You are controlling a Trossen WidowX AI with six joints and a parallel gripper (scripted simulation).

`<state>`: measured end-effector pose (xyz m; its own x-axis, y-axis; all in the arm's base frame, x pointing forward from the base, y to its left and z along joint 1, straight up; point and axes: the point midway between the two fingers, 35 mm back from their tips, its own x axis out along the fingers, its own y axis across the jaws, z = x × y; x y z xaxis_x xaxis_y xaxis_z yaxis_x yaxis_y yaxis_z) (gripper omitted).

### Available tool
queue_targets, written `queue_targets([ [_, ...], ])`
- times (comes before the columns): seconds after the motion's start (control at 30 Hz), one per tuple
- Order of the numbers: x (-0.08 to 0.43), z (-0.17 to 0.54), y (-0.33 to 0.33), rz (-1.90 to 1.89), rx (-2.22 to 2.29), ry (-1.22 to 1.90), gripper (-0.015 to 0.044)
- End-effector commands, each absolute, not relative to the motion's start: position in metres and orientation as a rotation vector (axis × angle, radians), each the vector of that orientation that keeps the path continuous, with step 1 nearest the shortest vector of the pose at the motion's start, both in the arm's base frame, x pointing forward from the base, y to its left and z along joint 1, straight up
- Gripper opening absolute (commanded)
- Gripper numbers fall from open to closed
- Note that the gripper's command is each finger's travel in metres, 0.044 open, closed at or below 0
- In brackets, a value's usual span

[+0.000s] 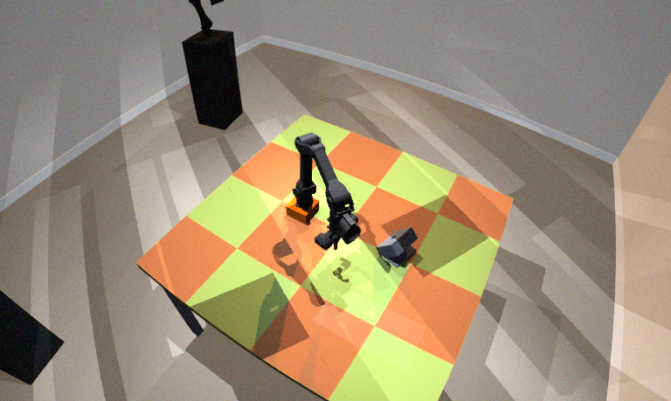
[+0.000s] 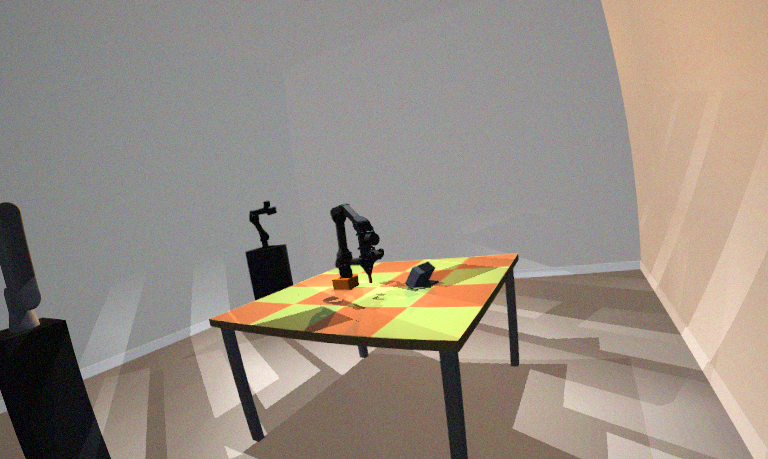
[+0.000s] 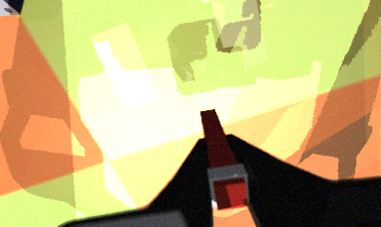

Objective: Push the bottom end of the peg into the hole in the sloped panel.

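1 red peg (image 1: 335, 245) (image 2: 370, 279) (image 3: 215, 143) clamped in the black pincer (image 1: 336, 242) (image 2: 369, 270) (image 3: 215, 143).

- so there's a tall matte-black box pedestal (image 1: 217, 85) (image 2: 269, 270) behind the table, between 10 and 11 o'clock in the top view, 8 o'clock in the exterior one
- small black jointed arm (image 1: 202, 13) (image 2: 258, 226) standing on it, bent over at the top
- another black block-shaped pedestal (image 1: 24, 340) (image 2: 48, 392) way out at 8 o'clock in both, cut off by the edge
- exterior view shows a dark grey round-ended arm (image 2: 19, 256) upright on that one
- plain grey walls (image 1: 370, 21) (image 2: 396, 120) around 12
- peach wall (image 1: 647, 203) (image 2: 696, 120) over at 3 o'clock
- pale skirting strip (image 1: 121, 121) (image 2: 577, 269) along the brownish floor (image 1: 529, 229) (image 2: 339, 409), streaky light everywhere lol
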<state>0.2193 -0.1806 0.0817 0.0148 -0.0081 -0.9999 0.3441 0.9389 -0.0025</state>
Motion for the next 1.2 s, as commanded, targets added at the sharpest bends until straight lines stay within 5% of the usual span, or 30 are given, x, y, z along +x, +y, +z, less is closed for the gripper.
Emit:
queue_targets([
  [0.0, 0.219, 0.099, -0.18, -0.29, 0.27, 1.532, 0.0],
  [1.17, 0.243, 0.096, -0.159, -0.193, -0.022, 1.49, 0.0],
])
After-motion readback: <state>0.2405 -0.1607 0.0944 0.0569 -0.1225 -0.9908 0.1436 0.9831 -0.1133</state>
